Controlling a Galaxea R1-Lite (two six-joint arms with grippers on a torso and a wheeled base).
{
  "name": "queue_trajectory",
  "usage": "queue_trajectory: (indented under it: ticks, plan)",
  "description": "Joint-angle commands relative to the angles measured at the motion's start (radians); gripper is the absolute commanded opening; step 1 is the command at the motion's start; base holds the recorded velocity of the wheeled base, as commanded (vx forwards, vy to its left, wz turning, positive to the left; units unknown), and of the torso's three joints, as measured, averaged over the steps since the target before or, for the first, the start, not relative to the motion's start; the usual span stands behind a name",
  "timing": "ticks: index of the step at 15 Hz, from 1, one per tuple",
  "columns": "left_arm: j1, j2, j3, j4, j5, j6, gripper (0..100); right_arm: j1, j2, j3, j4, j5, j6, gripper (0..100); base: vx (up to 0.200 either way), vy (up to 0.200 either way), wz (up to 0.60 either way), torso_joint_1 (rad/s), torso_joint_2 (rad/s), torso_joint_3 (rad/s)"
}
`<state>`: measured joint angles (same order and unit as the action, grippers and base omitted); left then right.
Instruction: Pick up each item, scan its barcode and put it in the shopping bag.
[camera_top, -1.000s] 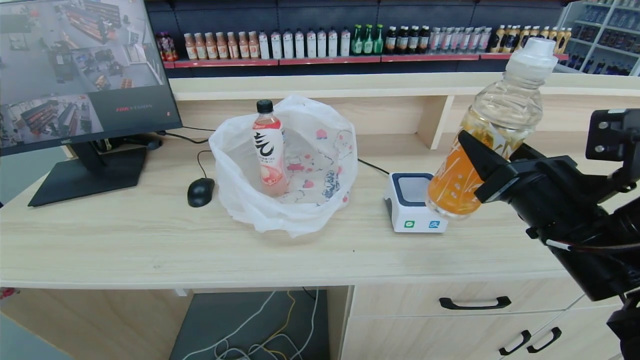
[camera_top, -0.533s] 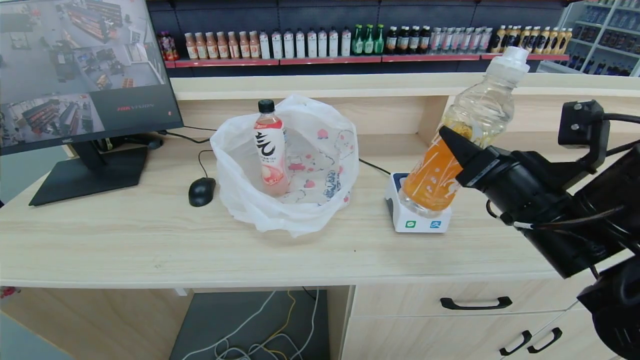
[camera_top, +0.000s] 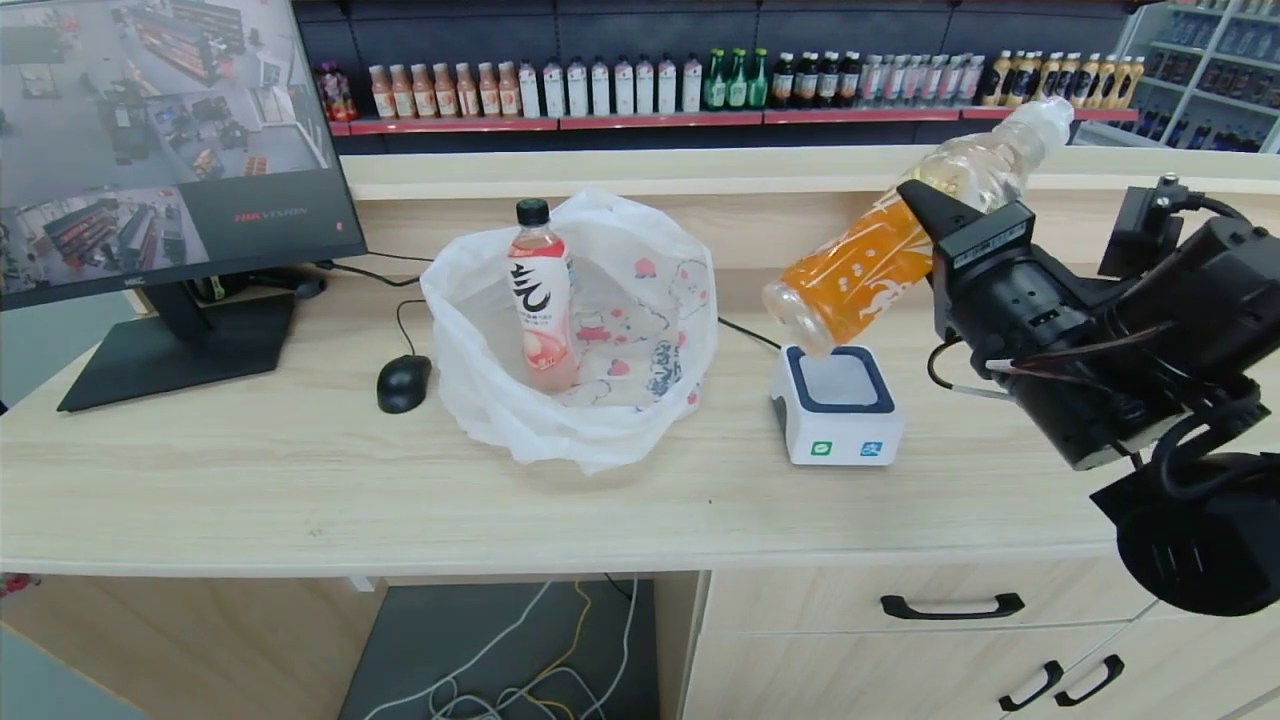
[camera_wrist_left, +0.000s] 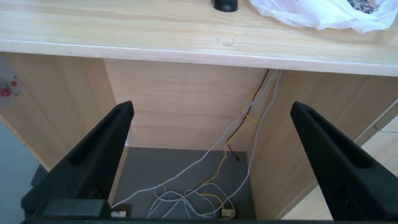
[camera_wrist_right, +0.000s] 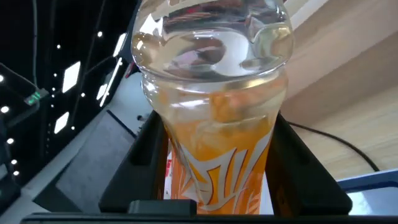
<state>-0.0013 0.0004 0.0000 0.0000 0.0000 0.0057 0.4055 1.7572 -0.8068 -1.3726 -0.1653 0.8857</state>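
My right gripper is shut on an orange drink bottle, which is tilted far over with its base hanging just above the white barcode scanner and its white cap up and to the right. The right wrist view has the same orange bottle clamped between the fingers. A white shopping bag stands open at the counter's middle with a pink bottle upright inside. My left gripper is open in front of the counter's front edge, facing the cable bay.
A monitor on a stand sits at the counter's left, with a black mouse beside the bag. Cables run behind the bag and scanner. A raised ledge and shelves of bottles stand behind. Drawers lie under the counter's right side.
The right arm has swung the orange bottle from nearly upright to steeply tilted, lifting its base to just above the scanner. The bag and pink bottle have stayed put.
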Motion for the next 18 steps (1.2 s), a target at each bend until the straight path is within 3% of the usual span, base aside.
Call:
queue_trajectory:
  ticks: [1, 5, 18]
  plan:
    - [0.0, 0.0, 0.0, 0.0, 0.0, 0.0, 100, -0.054, 0.022, 0.009, 0.0, 0.0, 0.079, 0, 0.0, 0.0, 0.0, 0.0, 0.0, 0.0]
    - [0.0, 0.0, 0.0, 0.0, 0.0, 0.0, 100, -0.119, 0.056, 0.069, 0.001, 0.001, 0.257, 0, 0.0, 0.0, 0.0, 0.0, 0.0, 0.0]
    - [0.001, 0.0, 0.0, 0.0, -0.002, 0.0, 100, -0.134, 0.139, 0.081, -0.039, 0.006, 0.303, 0, 0.0, 0.0, 0.0, 0.0, 0.0, 0.0]
